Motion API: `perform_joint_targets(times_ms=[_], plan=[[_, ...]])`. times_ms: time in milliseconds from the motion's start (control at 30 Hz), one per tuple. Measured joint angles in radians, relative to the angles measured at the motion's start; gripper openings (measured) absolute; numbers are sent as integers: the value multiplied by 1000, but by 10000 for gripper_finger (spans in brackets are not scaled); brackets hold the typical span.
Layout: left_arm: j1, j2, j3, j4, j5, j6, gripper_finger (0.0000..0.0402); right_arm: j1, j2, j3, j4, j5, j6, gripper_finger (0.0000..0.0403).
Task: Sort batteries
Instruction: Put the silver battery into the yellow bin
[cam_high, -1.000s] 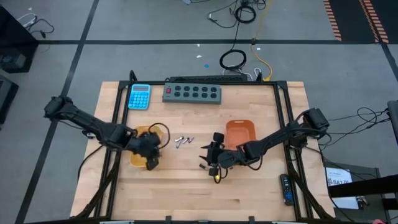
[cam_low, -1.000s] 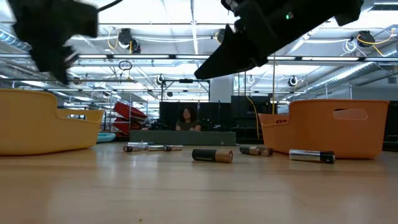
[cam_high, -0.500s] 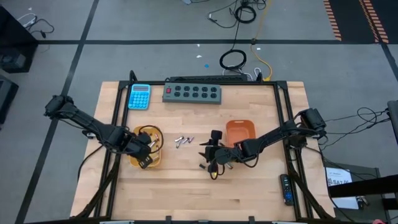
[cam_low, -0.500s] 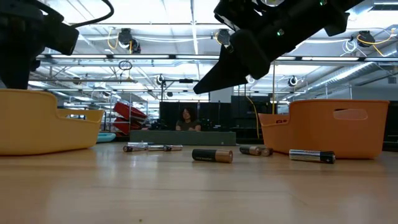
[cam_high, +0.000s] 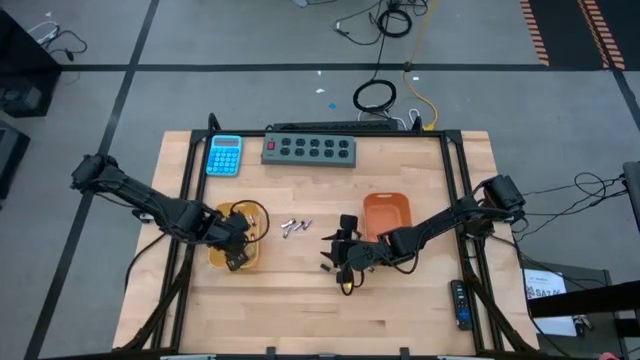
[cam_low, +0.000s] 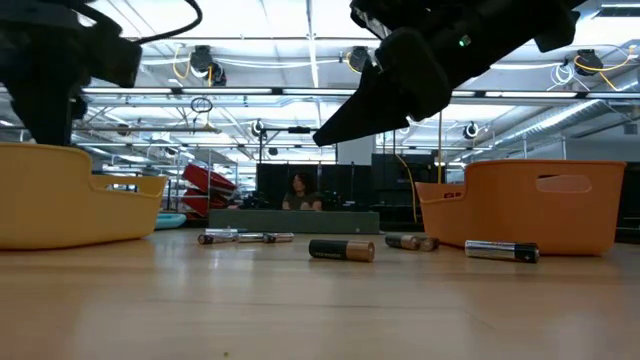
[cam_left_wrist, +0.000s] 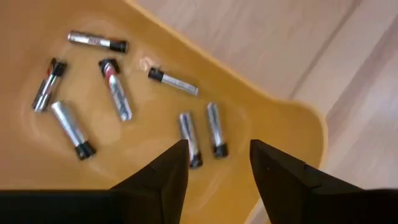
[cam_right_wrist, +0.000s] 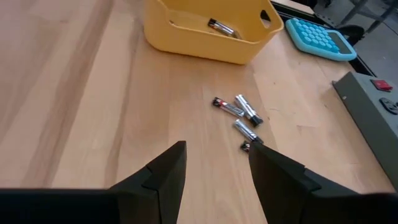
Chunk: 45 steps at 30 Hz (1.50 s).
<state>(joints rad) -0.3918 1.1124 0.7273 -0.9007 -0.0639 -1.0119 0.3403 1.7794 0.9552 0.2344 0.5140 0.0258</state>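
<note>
Surface: wooden table (cam_high: 300, 290); we see a hall with ceiling lights beyond it.
Yellow tray (cam_left_wrist: 273, 118): we count seven silvery batteries (cam_left_wrist: 118, 93) lying loose inside.
Left gripper (cam_left_wrist: 217, 163): over the yellow tray, fingers apart, nothing between them.
Right gripper (cam_right_wrist: 216, 163): above bare wood mid-table, fingers parted, nothing held.
Loose batteries (cam_right_wrist: 239, 115): we note four small ones clustered on the wood near the yellow tray; others (cam_low: 342, 250) lie by the orange tray (cam_high: 386, 215).
Back edge: blue calculator (cam_high: 225, 155), grey power strip (cam_high: 309, 150).
</note>
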Motion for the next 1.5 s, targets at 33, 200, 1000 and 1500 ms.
perform_joint_targets(times_ms=[33, 200, 1000, 1500], plan=[[9, 8, -2, 13, -3, 0, 177, 3, 0, 0, 0, 0, 2, 167], [36, 65, -2, 82, -117, 87, 183, 14, 0, 0, 0, 1, 15, 167], [265, 421, 189, 334, -167, 570, 113, 9, 0, 0, 0, 8, 19, 166], [345, 602, 247, 317, -119, 653, 116, 9, 3, 1, -17, 8, 18, 166]])
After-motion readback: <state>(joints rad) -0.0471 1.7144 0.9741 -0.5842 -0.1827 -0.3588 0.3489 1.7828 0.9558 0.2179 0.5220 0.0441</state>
